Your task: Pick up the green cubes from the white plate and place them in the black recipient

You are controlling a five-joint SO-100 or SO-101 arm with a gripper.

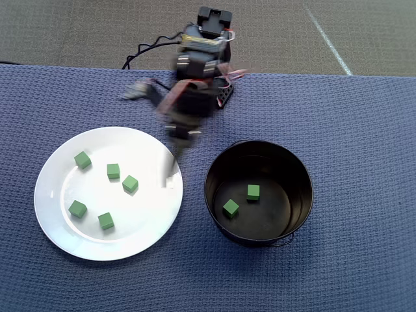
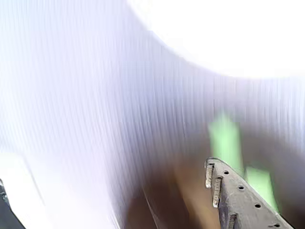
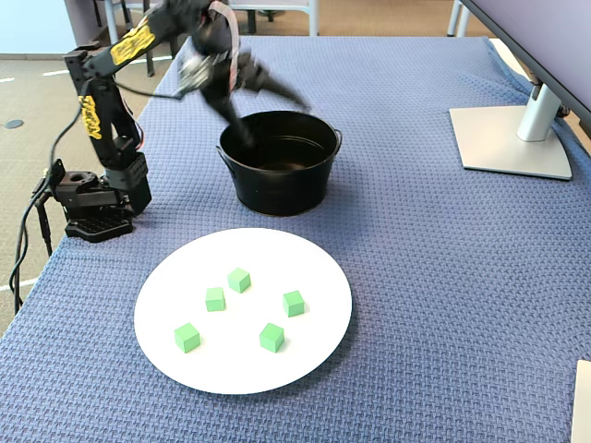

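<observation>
Several green cubes lie on the white plate (image 1: 149, 162); one of them (image 1: 130, 184) is nearest the pot. They also show in the fixed view (image 3: 239, 280) on the plate (image 3: 314, 268). Two more cubes (image 1: 253, 192) (image 1: 230, 208) lie in the black recipient (image 1: 207, 188), whose inside is hidden in the fixed view (image 3: 277, 185). My gripper (image 1: 170, 162) is motion-blurred, open and empty, in the air over the plate's right rim beside the pot. In the fixed view the gripper (image 3: 268, 111) has its jaws spread. The wrist view is smeared, showing the gripper (image 2: 109, 200) and two green streaks (image 2: 226, 138).
The arm's base (image 3: 92, 203) stands at the blue mat's edge with cables beside it. A monitor stand (image 3: 512, 138) sits at the far right of the fixed view. Carpet floor (image 1: 325, 32) lies beyond the table.
</observation>
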